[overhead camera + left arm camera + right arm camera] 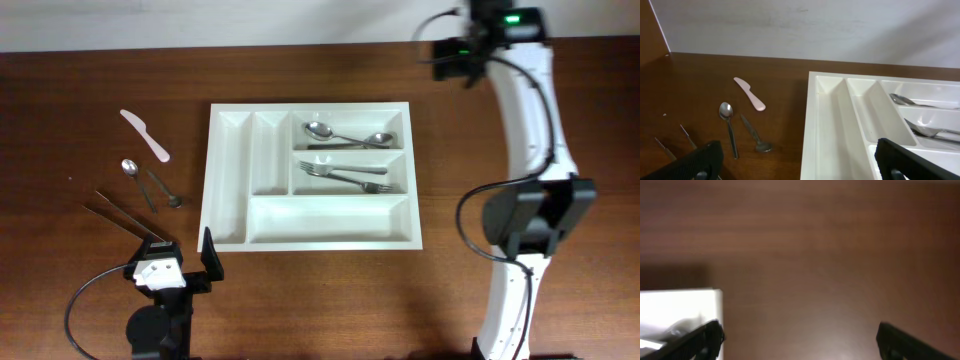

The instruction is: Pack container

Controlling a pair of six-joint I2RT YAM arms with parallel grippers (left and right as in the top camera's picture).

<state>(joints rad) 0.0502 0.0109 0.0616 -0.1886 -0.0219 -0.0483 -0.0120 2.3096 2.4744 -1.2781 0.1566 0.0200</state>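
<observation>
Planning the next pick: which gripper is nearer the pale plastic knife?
Left. The left gripper is on the same side of the container as the knife, toward the near edge; the right gripper is beyond the container's opposite side.

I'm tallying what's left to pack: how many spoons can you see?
4. In the container's top long compartment: the left-bowl spoon and right-bowl spoon. On the table left of it: the longer spoon and shorter spoon. None seems hidden.

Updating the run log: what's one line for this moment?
left gripper open, empty | right gripper open, empty | cutlery tray: spoons, forks inside | table: pale knife, loose spoons outside
</observation>
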